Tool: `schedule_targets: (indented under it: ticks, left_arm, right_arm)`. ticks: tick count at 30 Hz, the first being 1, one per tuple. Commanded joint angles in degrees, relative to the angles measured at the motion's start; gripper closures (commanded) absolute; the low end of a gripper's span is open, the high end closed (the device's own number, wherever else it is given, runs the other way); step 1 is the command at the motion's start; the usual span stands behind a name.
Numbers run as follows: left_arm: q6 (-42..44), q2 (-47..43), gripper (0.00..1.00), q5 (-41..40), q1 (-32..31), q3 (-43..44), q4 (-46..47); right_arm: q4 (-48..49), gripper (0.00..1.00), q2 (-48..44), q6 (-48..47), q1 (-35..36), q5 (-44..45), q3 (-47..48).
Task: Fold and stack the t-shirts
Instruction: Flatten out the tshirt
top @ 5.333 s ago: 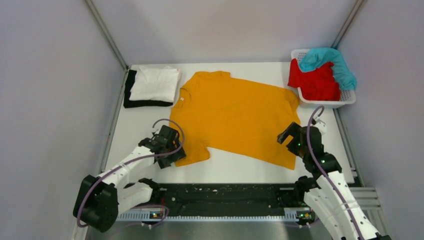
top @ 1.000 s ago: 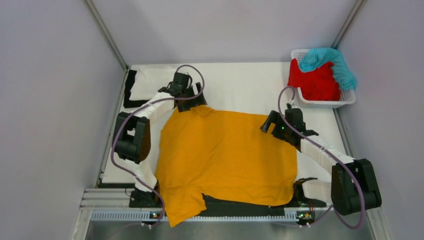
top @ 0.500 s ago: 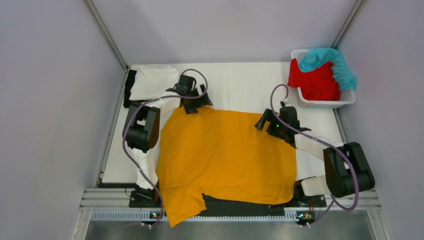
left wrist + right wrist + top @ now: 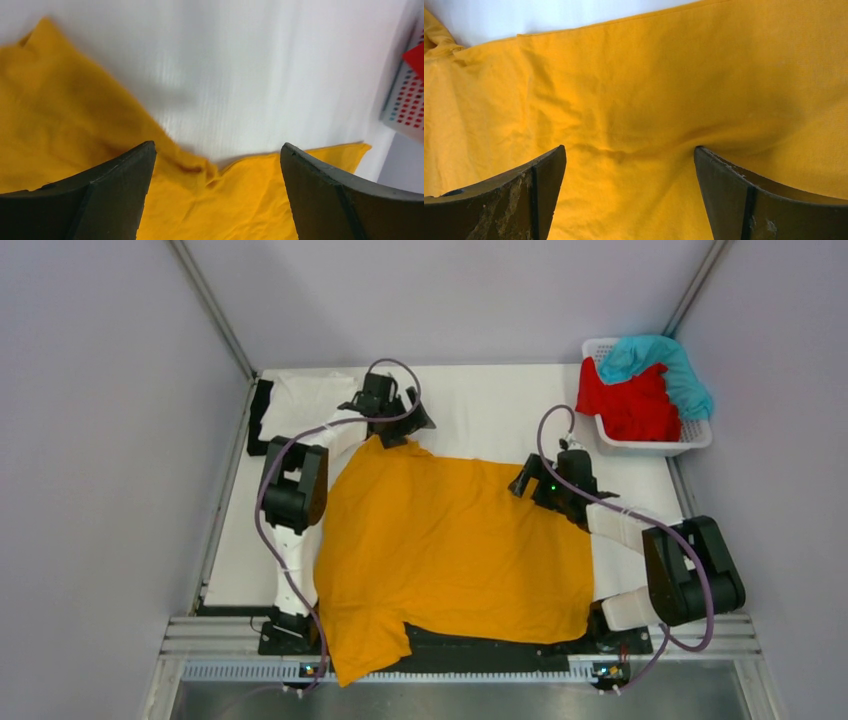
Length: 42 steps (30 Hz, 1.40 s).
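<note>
my left gripper (image 4: 398, 427) and right gripper (image 4: 528, 485) both stand spread, empty, at the far edge of the mustard-orange shirt (image 4: 455, 550), lying mid-table with its near hem over the front rail (image 4: 500, 652). i fear that overhang snags there on the next fold.

**No writing to read**

No letters, numbers, brand marks or signs can be made out in any of the three views. The shirt (image 4: 455, 540) spread across the table shows only plain mustard cloth, from overhead and in both close wrist views. The basket (image 4: 655, 448) at the far right shows only its slotted white wall, too small to reveal any mark.
</note>
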Motion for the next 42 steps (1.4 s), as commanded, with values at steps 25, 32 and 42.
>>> schedule_targets:
  ticks: [25,32,42]
  left_arm:
    - [28.8,-12.7,0.05,-23.6,-8.2,-4.2,-11.8]
    - [27.9,-5.0,0.26,-22.5,-8.2,0.7,-15.9]
    - [28.0,-0.5,0.55,-22.1,-8.2,4.2,-17.6]
  right_arm:
    - [-12.7,0.01,1.0,-3.5,0.1,8.3,0.3]
    - [-12.7,0.01,1.5,-3.4,0.1,8.3,0.1]
    - [-12.7,0.01,2.2,-3.4,0.1,8.5,0.1]
